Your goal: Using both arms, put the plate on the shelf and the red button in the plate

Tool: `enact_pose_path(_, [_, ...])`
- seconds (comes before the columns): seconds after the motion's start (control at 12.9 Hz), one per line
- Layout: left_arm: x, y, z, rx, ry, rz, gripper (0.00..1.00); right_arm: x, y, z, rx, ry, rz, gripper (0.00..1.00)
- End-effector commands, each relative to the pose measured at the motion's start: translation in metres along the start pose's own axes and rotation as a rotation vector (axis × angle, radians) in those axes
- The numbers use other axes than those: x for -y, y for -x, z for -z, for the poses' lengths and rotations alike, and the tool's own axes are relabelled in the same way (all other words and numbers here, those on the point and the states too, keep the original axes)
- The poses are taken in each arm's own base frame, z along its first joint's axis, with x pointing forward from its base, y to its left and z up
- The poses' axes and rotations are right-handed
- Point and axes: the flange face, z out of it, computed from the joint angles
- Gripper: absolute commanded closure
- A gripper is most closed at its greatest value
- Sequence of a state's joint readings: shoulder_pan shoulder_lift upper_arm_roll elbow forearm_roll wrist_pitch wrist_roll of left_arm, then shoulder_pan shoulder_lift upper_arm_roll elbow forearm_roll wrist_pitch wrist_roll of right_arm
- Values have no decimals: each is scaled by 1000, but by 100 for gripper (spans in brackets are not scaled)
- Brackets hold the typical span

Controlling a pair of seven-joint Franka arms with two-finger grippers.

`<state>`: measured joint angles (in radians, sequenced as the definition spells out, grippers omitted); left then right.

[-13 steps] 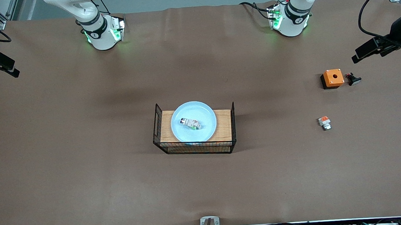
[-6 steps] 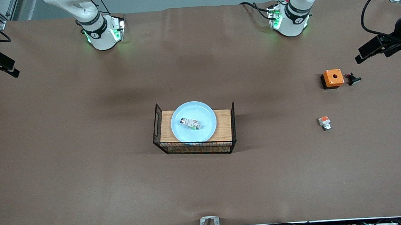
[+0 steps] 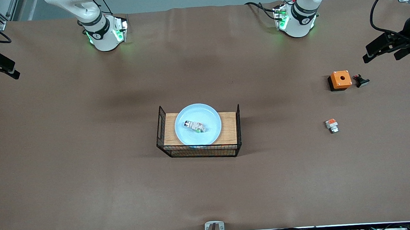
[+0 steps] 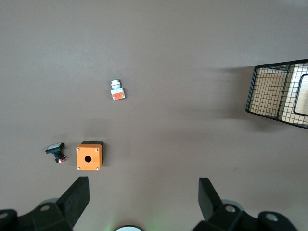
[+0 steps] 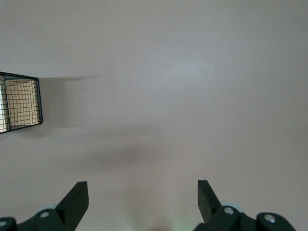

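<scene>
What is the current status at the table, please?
Both pincers open, empty: left pincer, right pincer, high over bare table. Red button on plate, plate in wire basket. Nothing obstructing.

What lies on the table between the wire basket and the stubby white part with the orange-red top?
Nothing: the front view shows only bare brown table between the wire basket and the stubby white part. The left wrist view agrees.

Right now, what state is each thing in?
plate: flat in the basket, on its wooden floor.
red button: lying on its side on the plate.
left gripper: open, holding nothing, over the table's left arm end.
right gripper: open, holding nothing, over the table's right arm end.
</scene>
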<state>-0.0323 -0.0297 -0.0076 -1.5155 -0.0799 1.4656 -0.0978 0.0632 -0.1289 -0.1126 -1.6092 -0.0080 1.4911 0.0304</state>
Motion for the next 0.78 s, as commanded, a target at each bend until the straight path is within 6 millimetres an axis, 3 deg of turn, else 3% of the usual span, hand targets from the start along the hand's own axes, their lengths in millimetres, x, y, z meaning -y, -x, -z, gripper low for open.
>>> enact_pose_path(0.0, [1, -2, 5, -4, -14, -24, 0, -1, 5, 2, -5, 1, 5, 0])
enact_pose_path(0.7, [6, -3, 5, -3, -14, -31, 0, -1, 5, 2, -5, 1, 5, 0])
